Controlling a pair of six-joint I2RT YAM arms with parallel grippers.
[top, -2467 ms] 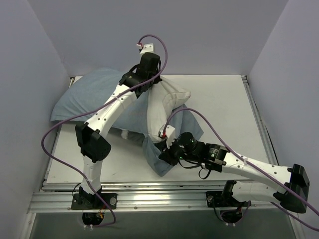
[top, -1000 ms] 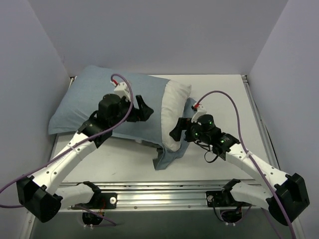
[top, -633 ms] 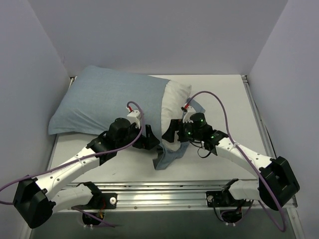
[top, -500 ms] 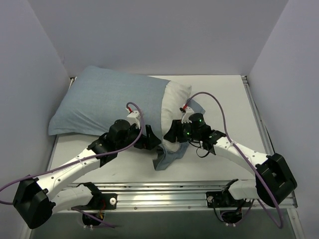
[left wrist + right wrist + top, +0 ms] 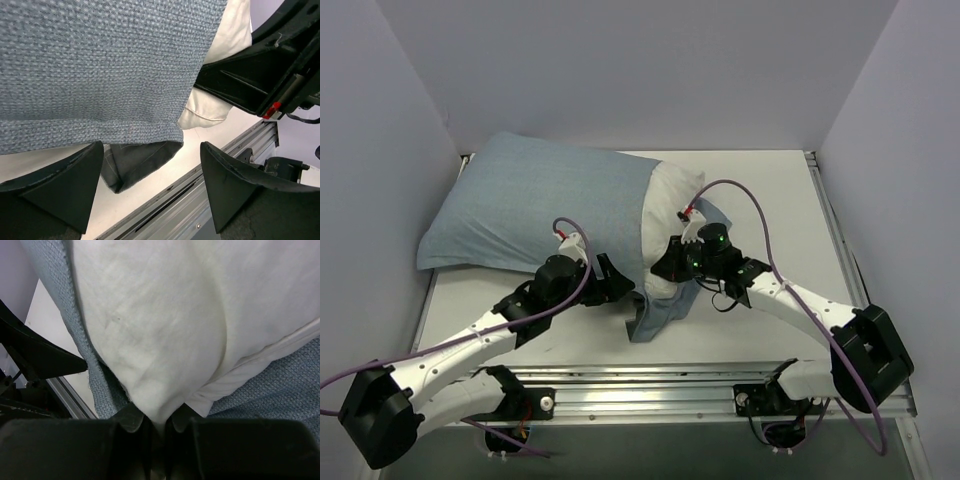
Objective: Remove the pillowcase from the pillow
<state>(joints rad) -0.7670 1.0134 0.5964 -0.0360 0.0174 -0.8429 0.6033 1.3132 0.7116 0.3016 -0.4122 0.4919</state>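
The blue-grey pillowcase (image 5: 535, 205) covers most of the white pillow (image 5: 672, 200), whose right end sticks out bare. A darker flap of the pillowcase (image 5: 655, 315) lies in front of that end. My right gripper (image 5: 665, 268) is shut on the pillow's near corner; in the right wrist view white fabric (image 5: 165, 315) is pinched at the gripper (image 5: 156, 422), with pillowcase cloth (image 5: 60, 300) beside it. My left gripper (image 5: 620, 285) is open just left of it. In the left wrist view this gripper (image 5: 151, 150) straddles the pillowcase's hem (image 5: 100, 65) without touching it.
The white table (image 5: 770, 200) is walled at the left, back and right. An aluminium rail (image 5: 650, 385) runs along its near edge. Purple cables loop over both arms. The right arm's black wrist (image 5: 250, 80) sits close to my left fingers.
My right gripper has closed on the pillow's corner. My left arm has come down off the pillowcase's top toward the near edge, stopping open beside the hem.
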